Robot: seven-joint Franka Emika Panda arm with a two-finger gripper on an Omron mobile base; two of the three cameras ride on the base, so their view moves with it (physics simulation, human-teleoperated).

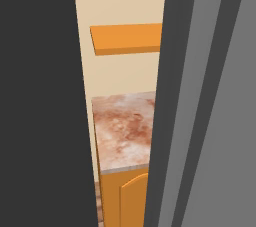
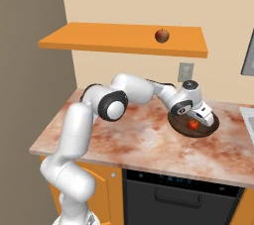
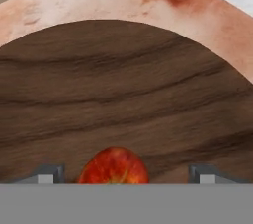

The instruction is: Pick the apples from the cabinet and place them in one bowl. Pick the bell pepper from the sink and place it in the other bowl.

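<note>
End effector w/ jaws wide apart, gripping nothing, over dark wooden bowl nr back edge of marbled counter. One apple inside bowl betw. fingertips; 2nd apple on orange cabinet.

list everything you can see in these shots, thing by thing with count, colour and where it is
apples: 2, red; one on the cabinet, one in the bowl
bowl: 1, dark brown wood grain, on the counter below the cabinet's right end
cabinet: 1, flat orange, on the cream wall above the counter
counter: 1, reddish marbled, along the wall
base cupboards: orange, under the counter's left part
appliance: 1, black front with a bar handle, under the counter
wall outlet: 1, grey, on the wall above the bowl
arm: 1, white with dark joints, reaching across the counter to the bowl
tool: 1, jaws open, just over the bowl with the apple between the fingertips
</note>
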